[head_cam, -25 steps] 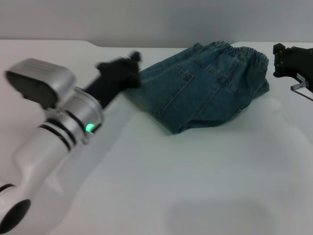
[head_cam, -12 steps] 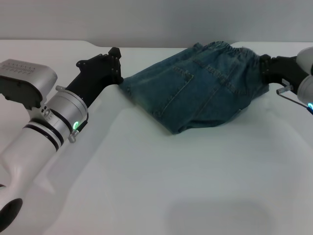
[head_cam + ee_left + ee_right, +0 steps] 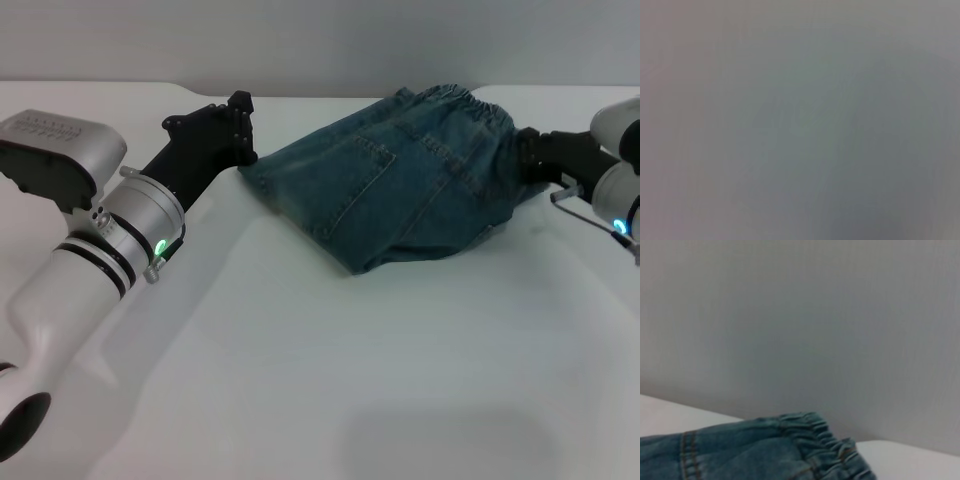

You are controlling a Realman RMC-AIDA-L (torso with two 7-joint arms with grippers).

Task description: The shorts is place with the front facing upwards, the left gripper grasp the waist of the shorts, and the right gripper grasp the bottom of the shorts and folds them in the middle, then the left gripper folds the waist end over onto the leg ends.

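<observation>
From the head view, the denim shorts (image 3: 410, 175) lie on the white tabletop (image 3: 330, 360) toward the far right, already doubled lengthwise into a thick wedge, elastic waist at the far right, leg ends pointing left. The left claw (image 3: 240, 135) sits just at the left leg-end corner and the right claw (image 3: 528, 160) presses against the waist edge; whether either has closed on cloth cannot be told. Judging by this, the middle fold looks done and the waist-to-leg fold remains. The left wrist view shows only a featureless grey blur. The right wrist view shows the gathered, puckered waistband with orange stitching on soft blue denim.
</observation>
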